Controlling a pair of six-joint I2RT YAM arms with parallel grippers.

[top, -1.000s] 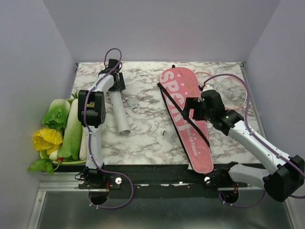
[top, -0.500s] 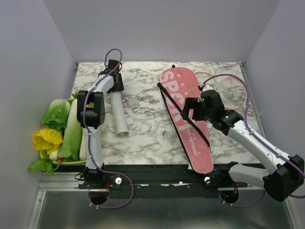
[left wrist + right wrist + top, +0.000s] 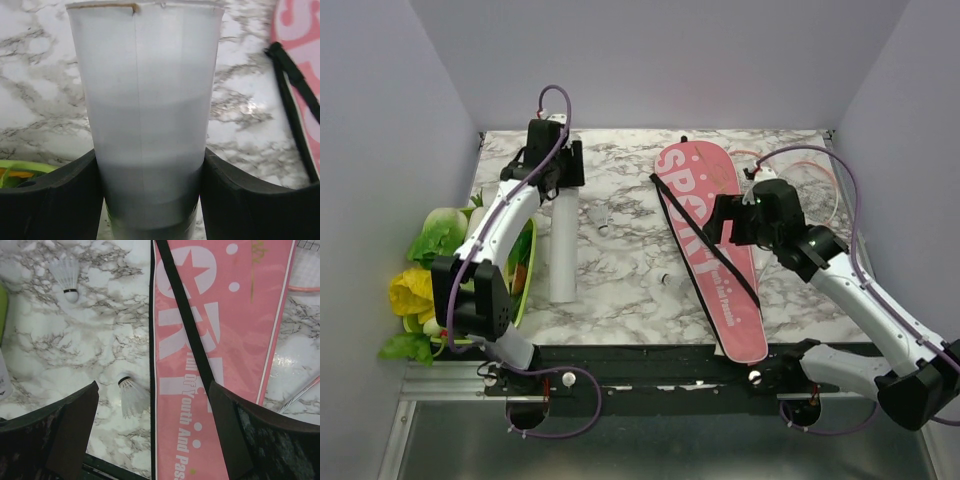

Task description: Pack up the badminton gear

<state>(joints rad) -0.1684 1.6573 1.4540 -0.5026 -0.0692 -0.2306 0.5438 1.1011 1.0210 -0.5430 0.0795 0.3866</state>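
My left gripper (image 3: 558, 188) (image 3: 150, 156) is shut on one end of the white tube (image 3: 563, 250) (image 3: 147, 90). The tube's free end points toward the near edge. The pink "SPORT" cover (image 3: 740, 310) (image 3: 225, 340) with its black strap (image 3: 185, 315) lies at centre right. My right gripper (image 3: 722, 220) (image 3: 154, 385) hovers open over the cover, holding nothing. One shuttlecock (image 3: 665, 283) (image 3: 131, 397) lies just left of the cover, to the near left of the open jaws. Another shuttlecock (image 3: 600, 220) (image 3: 67, 277) lies farther back. A pink-framed racket (image 3: 306, 270) lies beyond the cover's right side.
A green tray (image 3: 525, 272) of leafy vegetables (image 3: 435, 245) sits at the table's left edge, close beside the tube and my left arm. Walls close the table on three sides. A black rail (image 3: 650, 360) runs along the near edge.
My left gripper closed on the tube, and the arm's elbow swung toward the near left. The tube straightened from its slant. The right gripper rose slightly and stayed open.
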